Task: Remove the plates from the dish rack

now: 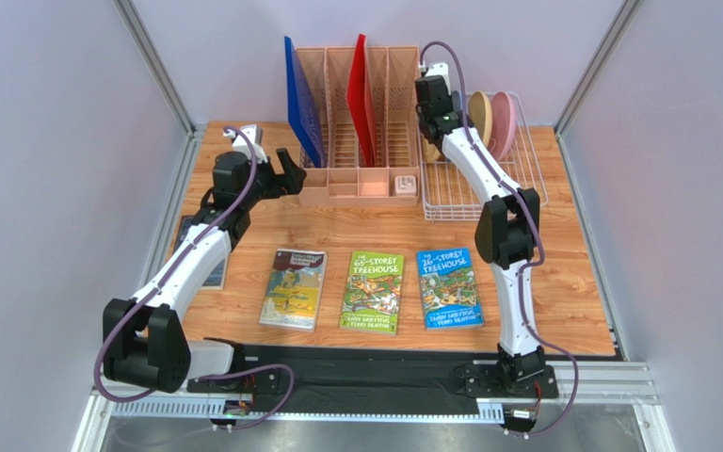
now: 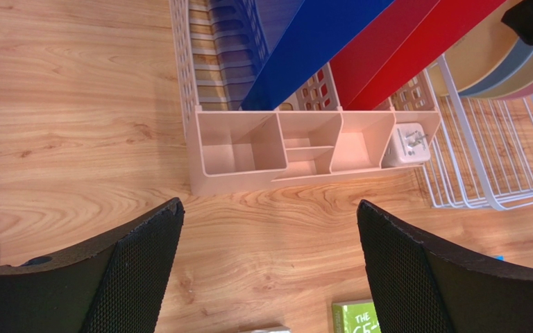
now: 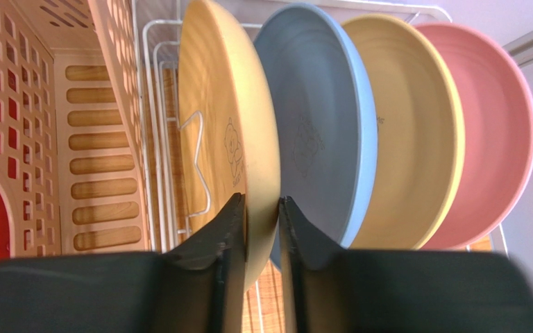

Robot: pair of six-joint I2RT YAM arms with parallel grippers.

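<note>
The table (image 1: pixel 563 282) carries the white wire dish rack (image 1: pixel 459 193) at its far right, just beside the salmon-pink organiser (image 1: pixel 356 184). All four plates (image 3: pixel 359 132) stand on edge in the rack, close together in a row. First comes the front tan plate (image 3: pixel 221 118), then the grey-blue plate (image 3: pixel 318 125), a second tan plate (image 3: pixel 408 139) and the pink plate (image 3: pixel 491 139).

They look stiff, light and smooth, probably plastic or a fibre composite. That makes them unlikely to shatter, but apt to slip or swing when pinched on a thin edge. The rim is the only place to take hold, since the neighbours shut off the faces. A grip set deep over the rim, followed by a straight lift out of the tines, should keep the grey-blue plate from being dragged along.

The right end effector (image 3: pixel 262 208) is narrow. Its fingers (image 3: pixel 231 229) straddle the front tan plate's rim and seem to press both faces. The left end effector (image 2: pixel 269 229) hangs wide open and empty over the table near the organiser.
</note>
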